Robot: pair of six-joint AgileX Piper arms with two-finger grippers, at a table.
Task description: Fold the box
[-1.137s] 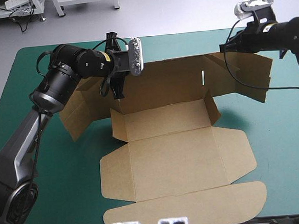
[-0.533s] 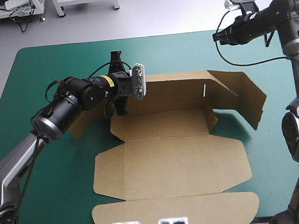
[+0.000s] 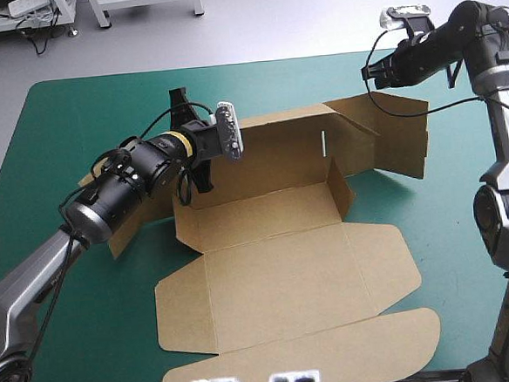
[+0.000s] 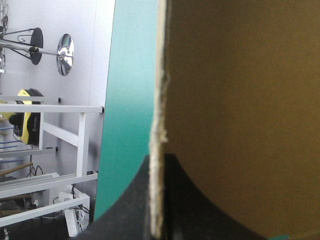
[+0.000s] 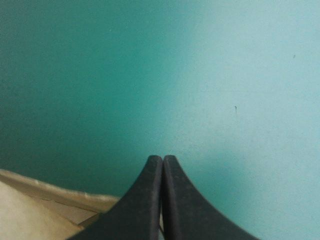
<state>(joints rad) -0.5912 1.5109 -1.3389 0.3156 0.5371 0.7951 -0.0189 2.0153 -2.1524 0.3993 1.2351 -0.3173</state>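
Raising the far wall [image 3: 278, 150] of the box [image 3: 287, 276], mid-surface [image 3: 74, 116], seems the step in hand. The left tool [image 4: 159, 159] pinches that wall's edge at 10 o'clock. The right tool [image 5: 162, 158], closed and apparently empty, hovers at 1 o'clock, where the side flap [image 3: 399, 133] likely needs tucking next.

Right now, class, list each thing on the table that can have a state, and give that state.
box: partly folded; back wall and one side wall raised, lid lying flat.
left hand: shut on the box, the board's edge between its fingers.
right hand: shut, holding nothing, over the teal-green cover.
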